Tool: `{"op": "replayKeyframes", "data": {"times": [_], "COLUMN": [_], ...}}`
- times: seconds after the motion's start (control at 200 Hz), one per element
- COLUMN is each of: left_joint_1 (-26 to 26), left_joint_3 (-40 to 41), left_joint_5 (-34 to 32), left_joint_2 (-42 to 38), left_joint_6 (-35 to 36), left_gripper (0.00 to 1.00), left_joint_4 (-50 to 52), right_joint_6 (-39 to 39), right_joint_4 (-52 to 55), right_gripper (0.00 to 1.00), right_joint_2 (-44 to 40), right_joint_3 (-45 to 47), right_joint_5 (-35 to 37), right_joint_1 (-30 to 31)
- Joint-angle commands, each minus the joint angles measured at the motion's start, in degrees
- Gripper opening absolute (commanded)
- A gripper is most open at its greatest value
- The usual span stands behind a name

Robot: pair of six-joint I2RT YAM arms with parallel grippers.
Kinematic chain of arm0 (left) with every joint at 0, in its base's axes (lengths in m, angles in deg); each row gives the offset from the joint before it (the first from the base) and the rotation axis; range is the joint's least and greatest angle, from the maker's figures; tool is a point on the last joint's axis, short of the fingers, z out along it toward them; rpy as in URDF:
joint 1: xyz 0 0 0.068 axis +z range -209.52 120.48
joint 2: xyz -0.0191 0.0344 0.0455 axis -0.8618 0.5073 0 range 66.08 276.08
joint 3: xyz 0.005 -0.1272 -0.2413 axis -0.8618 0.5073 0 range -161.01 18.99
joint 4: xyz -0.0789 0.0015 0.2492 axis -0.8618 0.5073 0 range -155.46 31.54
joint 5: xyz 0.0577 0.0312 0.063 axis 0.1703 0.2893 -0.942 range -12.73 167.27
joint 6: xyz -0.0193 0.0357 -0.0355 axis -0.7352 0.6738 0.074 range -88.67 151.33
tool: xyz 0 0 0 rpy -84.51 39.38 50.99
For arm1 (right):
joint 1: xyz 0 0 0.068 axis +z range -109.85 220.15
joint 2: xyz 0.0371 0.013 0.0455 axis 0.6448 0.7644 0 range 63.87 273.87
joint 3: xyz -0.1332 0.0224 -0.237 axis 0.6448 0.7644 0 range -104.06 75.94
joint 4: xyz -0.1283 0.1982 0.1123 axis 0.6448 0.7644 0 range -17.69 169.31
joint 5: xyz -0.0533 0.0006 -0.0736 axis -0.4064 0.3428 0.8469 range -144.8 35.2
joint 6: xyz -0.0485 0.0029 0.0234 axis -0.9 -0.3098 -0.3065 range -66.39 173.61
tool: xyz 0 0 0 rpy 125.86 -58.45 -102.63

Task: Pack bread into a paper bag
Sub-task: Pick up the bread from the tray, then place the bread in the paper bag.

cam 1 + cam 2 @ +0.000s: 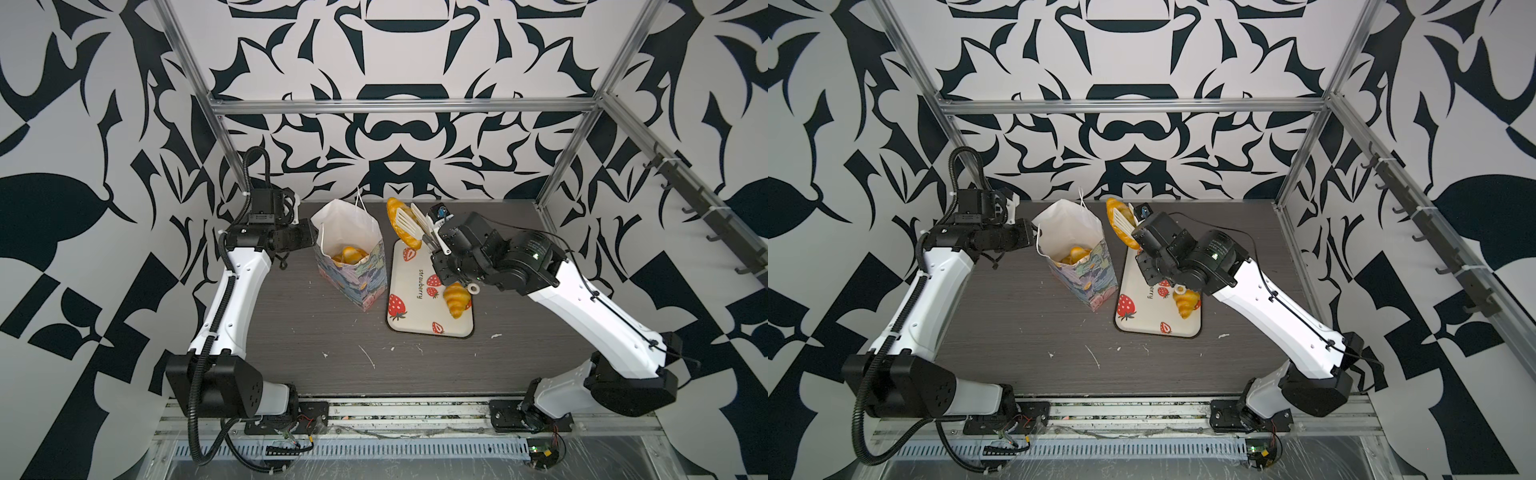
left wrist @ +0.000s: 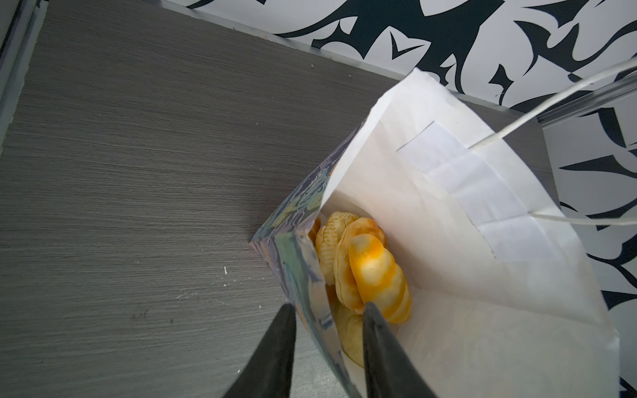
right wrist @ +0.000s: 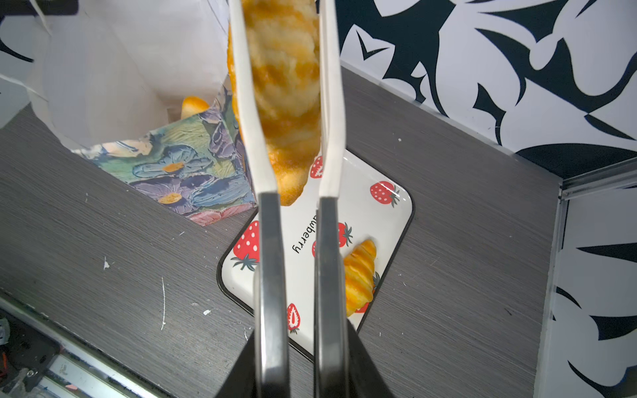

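Observation:
The paper bag (image 1: 349,270) (image 1: 1086,274) stands open on the table, white inside with a floral print outside. Several golden bread pieces (image 2: 372,272) (image 1: 350,254) lie in it. My left gripper (image 2: 327,310) (image 1: 311,239) is shut on the bag's left wall, one finger inside and one outside. My right gripper (image 3: 300,330) (image 1: 434,245) is shut on the handles of white-tipped tongs (image 3: 269,241) (image 1: 415,220). The tongs pinch a long bread (image 3: 282,86) (image 1: 400,227) in the air, just right of the bag's mouth. One croissant (image 1: 456,299) (image 3: 360,275) lies on the strawberry tray (image 1: 409,320).
The tray (image 3: 379,213) lies right of the bag (image 3: 172,165), nearly touching its base. The bag's cord handles (image 2: 551,100) stick up at the far side. Aluminium frame posts stand at the table's back corners, and patterned walls close in on three sides.

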Motion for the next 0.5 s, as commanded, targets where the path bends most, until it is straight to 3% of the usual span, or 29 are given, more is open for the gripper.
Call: {"op": "replayKeyframes", "data": {"times": [0.0, 0.495], "left_joint_1": [-0.03, -0.03], "left_joint_3": [1.02, 0.67], "left_joint_5": [-0.48, -2.38], "left_joint_2": [-1.78, -3.57], "left_joint_6": [0.14, 0.27], "left_gripper": [0.36, 0.36], "left_joint_4": [1.41, 1.71], "right_joint_6": [-1.54, -3.13], "right_joint_4": [-3.32, -5.99], "right_gripper": [0.32, 0.32], "right_joint_2": [0.75, 6.83], "right_joint_3": [-4.05, -11.54], "right_joint_5": [-0.08, -3.35], "right_joint_1": [0.4, 3.69]}}
